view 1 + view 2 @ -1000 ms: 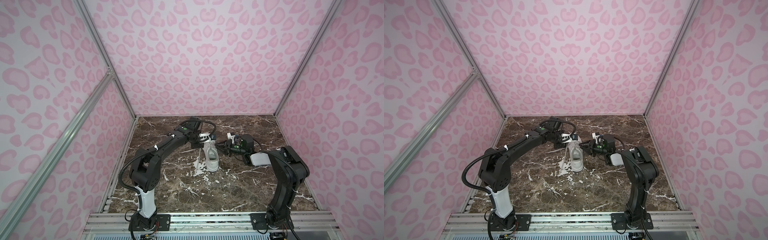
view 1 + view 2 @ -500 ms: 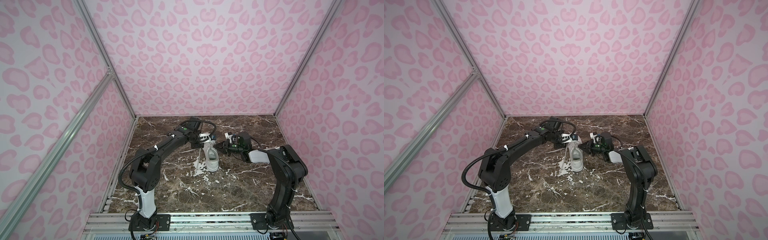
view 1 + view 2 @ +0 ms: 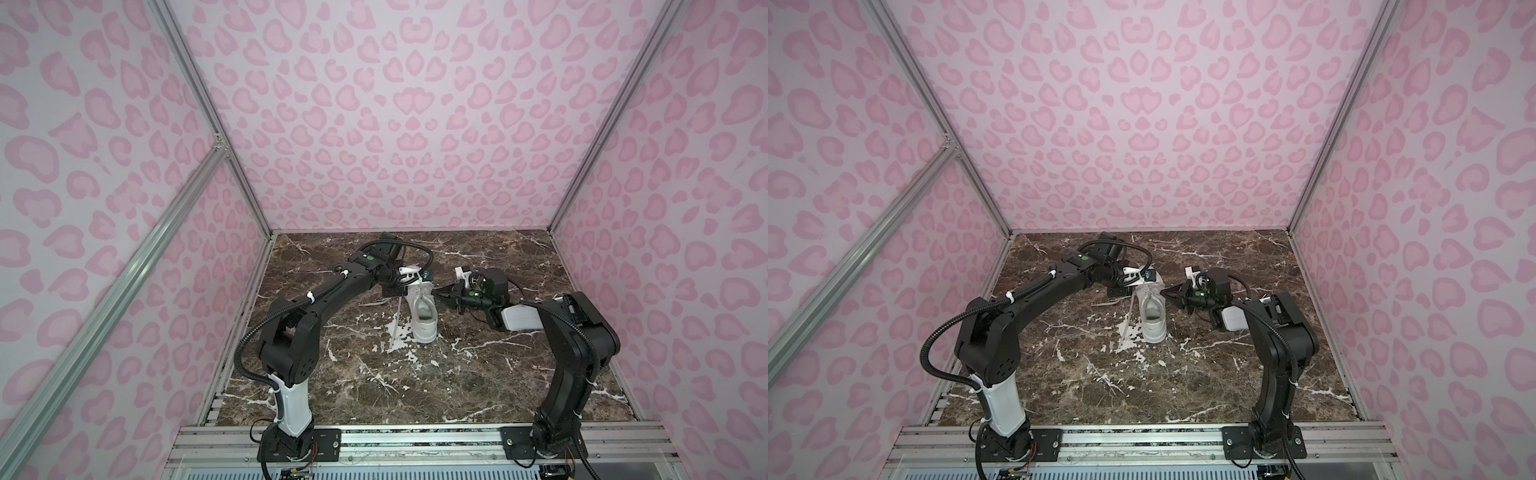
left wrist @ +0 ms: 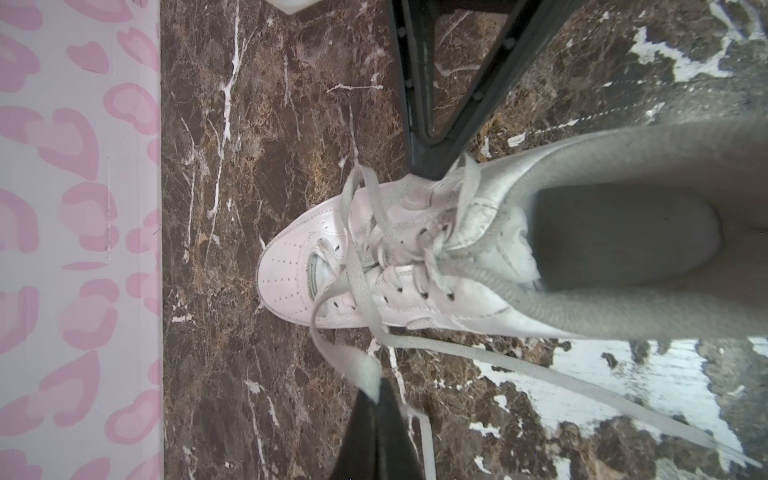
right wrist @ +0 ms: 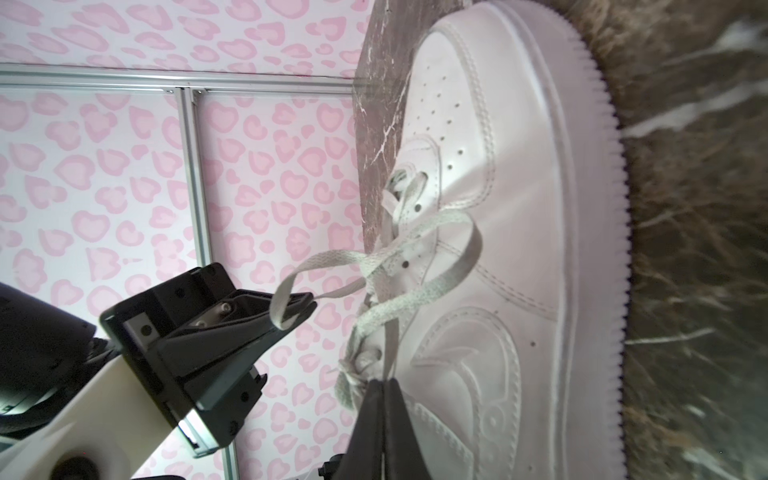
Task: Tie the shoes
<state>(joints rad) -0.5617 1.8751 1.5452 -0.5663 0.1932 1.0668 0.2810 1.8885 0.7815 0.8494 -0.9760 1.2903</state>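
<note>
Sneaker (image 3: 424, 316): stands upright on its sole mid-bench (image 3: 457, 374), toe toward the back wall, between the two arms.
Left gripper (image 4: 371, 388): jaws pinched tight on a loop of the laces (image 4: 357, 266), held out beside the forefoot.
Right gripper (image 5: 384, 384): jaws closed on a strand near the top eyelets.
Loose lace end (image 4: 582, 386): trails over the bench alongside the shoe.

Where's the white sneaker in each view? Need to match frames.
Top view: sneaker mid-table, centre of picture.
Top view: sneaker mid-table too.
Left wrist: sneaker close up, centre to right edge.
Right wrist: sneaker close up, filling the right half.
Shared landmark: brown marble tabletop.
</note>
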